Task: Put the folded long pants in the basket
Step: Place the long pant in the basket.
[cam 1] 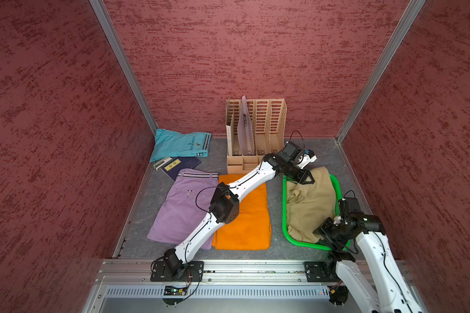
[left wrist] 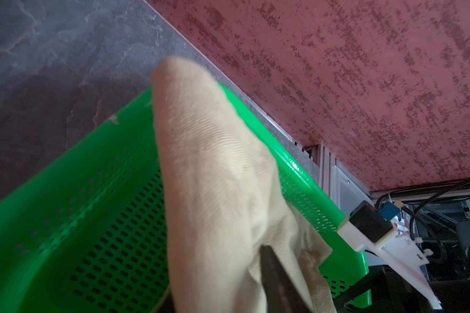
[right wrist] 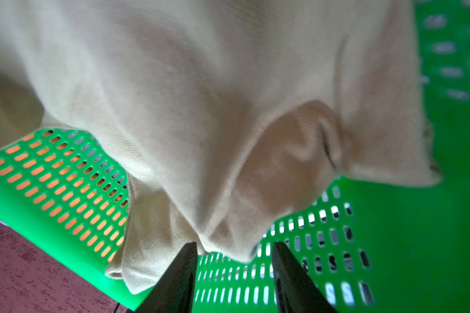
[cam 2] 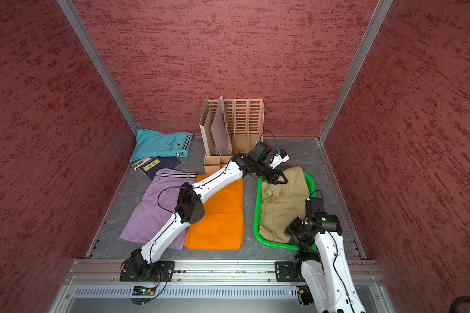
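Observation:
The khaki-tan folded long pants (cam 1: 310, 200) lie rumpled in the green basket (cam 1: 284, 211), one end draped over its far rim. Above that far end, my left gripper (cam 1: 305, 178) stands open; khaki cloth hangs between its jaws, and only one finger (left wrist: 274, 276) shows in the left wrist view. My right gripper (right wrist: 234, 246) is open at the basket's near end. Its fingers are apart over the perforated floor, with the cloth's edge just beyond the tips. The orange pants (cam 1: 244, 216), lilac pants (cam 1: 179, 206) and turquoise pants (cam 1: 178, 145) lie folded on the table.
A beige slotted file organizer (cam 1: 258, 130) stands at the back, just behind the left wrist. A dark blue booklet (cam 1: 183, 165) lies between the turquoise and lilac pants. Red walls close in both sides and the back. My left arm stretches over the orange pants.

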### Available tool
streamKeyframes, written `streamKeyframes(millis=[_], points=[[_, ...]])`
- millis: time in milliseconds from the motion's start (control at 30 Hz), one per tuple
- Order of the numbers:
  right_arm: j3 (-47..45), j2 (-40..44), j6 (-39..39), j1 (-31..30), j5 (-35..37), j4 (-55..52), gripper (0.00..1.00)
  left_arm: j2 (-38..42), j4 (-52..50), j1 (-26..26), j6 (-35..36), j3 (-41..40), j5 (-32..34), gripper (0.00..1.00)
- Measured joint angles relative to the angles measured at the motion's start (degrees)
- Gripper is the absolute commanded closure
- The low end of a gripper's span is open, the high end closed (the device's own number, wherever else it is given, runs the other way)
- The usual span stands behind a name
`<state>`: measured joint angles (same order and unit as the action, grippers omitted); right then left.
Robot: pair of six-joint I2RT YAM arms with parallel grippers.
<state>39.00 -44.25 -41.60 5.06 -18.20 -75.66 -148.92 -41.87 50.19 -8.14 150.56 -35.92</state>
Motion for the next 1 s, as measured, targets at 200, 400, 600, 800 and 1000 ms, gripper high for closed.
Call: streamKeyframes(millis=[200, 400, 600, 800, 1000], points=[[10.8, -4.6, 0.1, 0.0, 3.0, 2.7, 0.51, 2.6, 1.8, -0.4, 0.1, 0.2, 0.9, 0.04], [14.6, -17.0, 0.3, 0.0, 4.4, 12.5, 0.63, 14.5, -0.2, -0.9, -1.5, -7.7, 4.1, 0.39], [18.1, -32.5, 0.2, 0.0, 4.5, 24.6, 0.7, 35.2, 2.9, 3.0, -2.6, -34.8, 7.3, 0.61], [20.4, -43.6, 0.2, 0.0, 4.2, 34.3, 0.72, 42.2, 9.3, 9.2, -8.8, -56.7, 8.8, 0.65], [20.3, -48.9, 1.7, 0.0, 4.3, 38.2, 0.72, 42.1, 11.7, 9.8, -14.4, -67.7, 11.4, 0.62]])
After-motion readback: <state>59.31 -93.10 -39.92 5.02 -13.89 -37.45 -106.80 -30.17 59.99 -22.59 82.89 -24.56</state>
